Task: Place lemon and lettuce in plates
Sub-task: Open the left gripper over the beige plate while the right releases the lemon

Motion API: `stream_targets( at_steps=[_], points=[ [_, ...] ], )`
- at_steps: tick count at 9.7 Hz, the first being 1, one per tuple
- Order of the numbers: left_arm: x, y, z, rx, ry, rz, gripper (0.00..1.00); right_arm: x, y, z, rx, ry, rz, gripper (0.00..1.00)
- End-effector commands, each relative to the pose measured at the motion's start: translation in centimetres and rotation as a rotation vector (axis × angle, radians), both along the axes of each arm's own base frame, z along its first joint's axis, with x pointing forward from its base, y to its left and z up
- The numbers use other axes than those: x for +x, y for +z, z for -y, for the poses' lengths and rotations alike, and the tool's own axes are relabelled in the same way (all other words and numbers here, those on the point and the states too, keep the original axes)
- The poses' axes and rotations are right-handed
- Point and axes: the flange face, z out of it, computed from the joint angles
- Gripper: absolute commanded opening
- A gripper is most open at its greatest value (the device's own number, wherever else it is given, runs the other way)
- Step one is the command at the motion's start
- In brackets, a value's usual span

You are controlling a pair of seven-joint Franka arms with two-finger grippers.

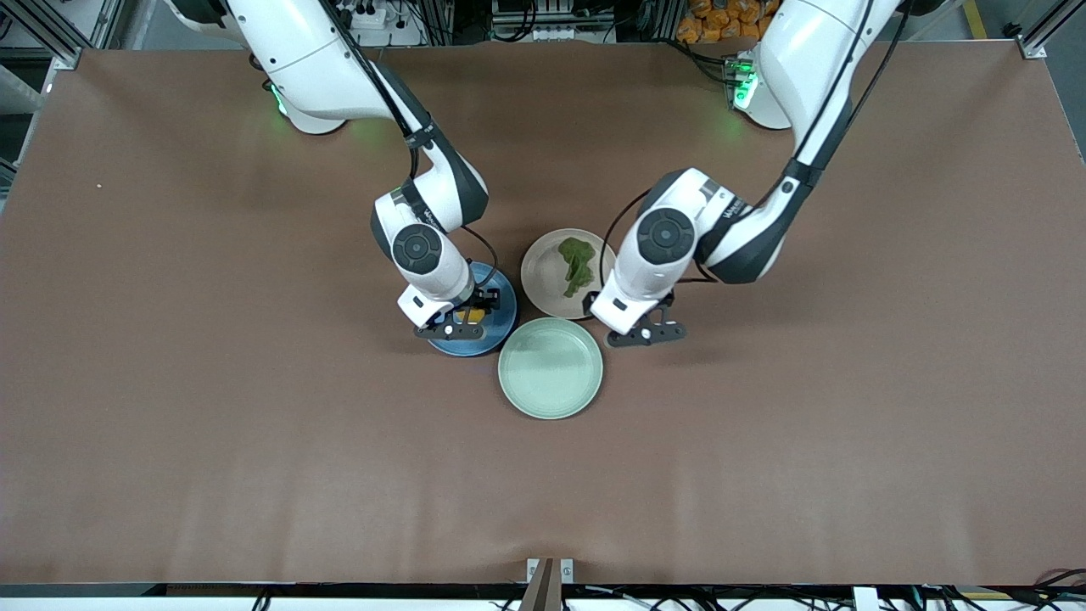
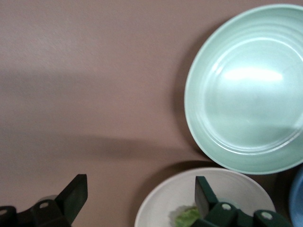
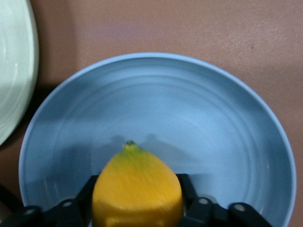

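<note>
Right wrist view: yellow, green-tipped lemon (image 3: pixel 137 189).

— Where were you working just then?

— In a robotics lab, as far as I could see. My two arms were bolted at the edge of a wide table (image 1: pixel 170 407) covered in plain brown sheeting, and aluminium framing (image 1: pixel 51 34) stood at its corners.

— Anything else that gave it away?

— Bundles of black cable (image 1: pixel 543 21) and a power strip (image 1: pixel 373 17) ran along the edge by my bases, green status lights (image 1: pixel 745 89) glowed there, and a camera mount (image 1: pixel 547 581) was clamped to the table's nearest edge. Nothing about it looked like a home or a kitchen.
</note>
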Motion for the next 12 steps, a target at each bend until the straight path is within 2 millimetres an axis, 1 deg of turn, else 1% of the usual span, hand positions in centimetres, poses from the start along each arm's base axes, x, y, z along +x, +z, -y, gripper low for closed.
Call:
stream_targets(
  at_steps=[1,4,6,7,8,9,10,11,12],
  points=[
    [1.9,0.7,-3.4,0.021,-0.055,0.021,1.00,0.5,-0.4,0.2,-0.006,-0.001,0.008,1.00],
    [4.6,0.5,-8.5,0.050,-0.103,0.040,1.00,1.0,0.3,0.4,-0.001,-0.013,0.008,1.00],
    [5.4,0.1,-10.9,0.071,-0.141,0.036,1.00,1.9,1.4,0.4,0.016,-0.025,0.021,1.00],
    [5.7,0.3,-11.9,0.101,-0.164,0.033,1.00,2.4,1.9,0.6,0.013,-0.029,0.009,1.00],
    [6.5,0.4,-14.1,0.124,-0.167,0.025,1.00,2.8,2.8,0.4,0.004,-0.026,-0.019,1.00],
    [6.6,0.9,-15.0,0.130,-0.190,0.019,1.00,3.7,4.2,0.5,-0.001,-0.027,-0.040,1.00],
    [6.8,1.6,-16.5,0.143,-0.205,0.001,1.00,4.9,5.7,0.6,-0.001,-0.026,-0.051,1.00],
    [6.7,1.5,-17.0,0.148,-0.225,-0.016,1.00,6.0,7.4,1.0,-0.002,-0.030,-0.065,1.00],
    [7.1,1.5,-18.7,0.150,-0.235,-0.025,1.00,7.1,9.1,1.4,-0.005,-0.025,-0.077,1.00]
  ],
)
